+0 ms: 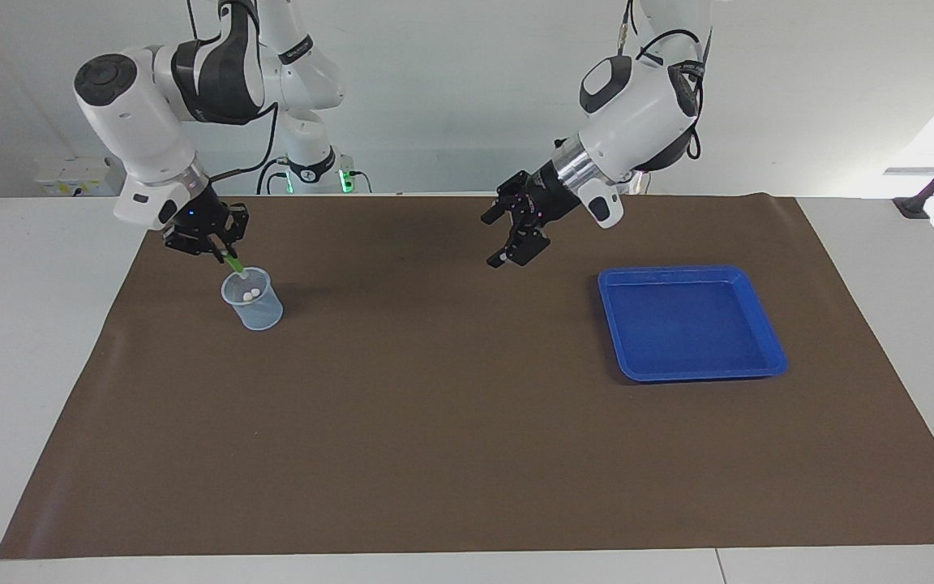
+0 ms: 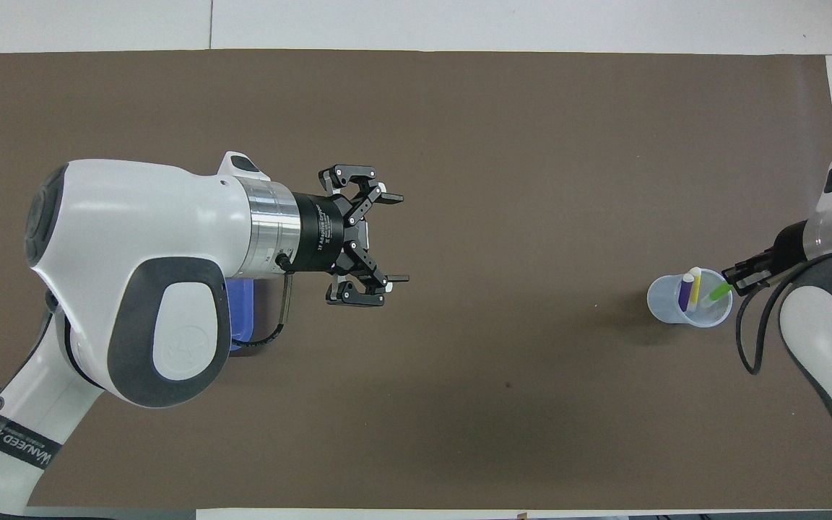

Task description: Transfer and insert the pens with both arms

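Brown mat (image 1: 467,422): right jaws (image 1: 224,253) grip green pen (image 1: 233,265) over cup (image 1: 253,302); left jaws (image 1: 516,235) open; blue tray (image 2: 239,318) mostly hidden overhead.

White lettering reading "2F Adaptive Gripper" runs around the black cylindrical wrist collar (image 2: 320,232) of the left arm, while the black band (image 2: 8,439) on that white arm's lower link carries white lettering, seen inverted and too uncertain to transcribe; no other text legible.
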{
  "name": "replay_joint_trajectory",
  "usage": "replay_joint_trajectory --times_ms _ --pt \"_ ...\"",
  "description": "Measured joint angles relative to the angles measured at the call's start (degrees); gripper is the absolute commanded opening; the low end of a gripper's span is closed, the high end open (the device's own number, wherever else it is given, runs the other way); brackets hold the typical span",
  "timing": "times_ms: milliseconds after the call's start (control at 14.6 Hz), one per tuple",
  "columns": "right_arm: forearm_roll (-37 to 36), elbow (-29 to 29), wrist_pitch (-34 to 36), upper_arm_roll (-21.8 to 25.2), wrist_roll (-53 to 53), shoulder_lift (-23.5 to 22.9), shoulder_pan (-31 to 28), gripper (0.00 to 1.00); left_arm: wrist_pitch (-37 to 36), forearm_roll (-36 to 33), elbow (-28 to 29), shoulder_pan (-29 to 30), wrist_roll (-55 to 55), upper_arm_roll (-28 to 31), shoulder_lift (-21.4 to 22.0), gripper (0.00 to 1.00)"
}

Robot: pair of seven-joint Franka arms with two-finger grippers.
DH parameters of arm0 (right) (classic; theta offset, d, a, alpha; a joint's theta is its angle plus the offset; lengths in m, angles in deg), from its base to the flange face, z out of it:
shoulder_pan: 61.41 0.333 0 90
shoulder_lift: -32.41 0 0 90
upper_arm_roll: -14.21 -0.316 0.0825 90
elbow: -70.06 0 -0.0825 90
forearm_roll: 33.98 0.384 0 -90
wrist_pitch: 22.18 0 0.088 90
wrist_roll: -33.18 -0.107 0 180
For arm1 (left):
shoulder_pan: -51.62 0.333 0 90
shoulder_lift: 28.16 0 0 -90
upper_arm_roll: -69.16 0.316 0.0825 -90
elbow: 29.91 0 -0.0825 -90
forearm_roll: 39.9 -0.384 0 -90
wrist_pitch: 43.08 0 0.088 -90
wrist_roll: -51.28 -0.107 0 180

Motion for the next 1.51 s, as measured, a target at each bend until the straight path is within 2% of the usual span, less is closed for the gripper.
replay_joint_trajectory --times_ms 137,206,275,344,687,962,1099,1237,1511 --pt "0.00 0.14 -0.02 -0.05 0.00 -0.15 -0.01 0.00 0.07 -0.08 -0.01 -0.60 -0.08 0.87 0.02 1.00" --pt "0.00 0.60 -0.24 -0.02 0.00 -0.17 -0.05 0.09 0.36 -0.60 -0.01 -3.41 -0.24 3.92 0.05 1.00" --pt "0.00 1.39 -0.96 0.03 0.00 -0.18 -0.12 0.72 0.68 -1.88 -0.03 -7.54 -0.30 8.30 0.06 1.00" --pt "0.00 2.16 -1.63 0.05 0.00 -0.18 -0.25 1.00 0.70 -3.45 -0.04 -11.76 -0.31 12.53 0.05 1.00" --pt "0.00 1.17 -1.07 -0.23 0.00 0.09 -0.42 1.00 -3.50 -12.19 -0.11 -35.23 -1.30 37.21 0.11 1.00" --pt "0.01 -6.92 8.53 -0.50 -3.90 0.84 -0.42 1.00 -12.62 -13.18 -0.34 -53.01 -11.80 59.60 1.71 1.00" --pt "0.01 -10.78 14.21 -0.56 -7.43 1.18 -0.42 1.00 -18.15 -15.15 -0.53 -54.51 -20.61 63.95 2.55 1.00" --pt "0.02 -13.04 18.00 -0.78 -10.96 1.82 -0.38 1.00 -24.06 -19.89 -2.58 -53.09 -32.64 65.51 2.81 1.00" --pt "0.01 -13.37 19.42 -0.66 -15.59 2.10 -0.43 1.00 -33.30 -27.38 -10.89 -48.16 -58.26 67.12 2.88 1.00"
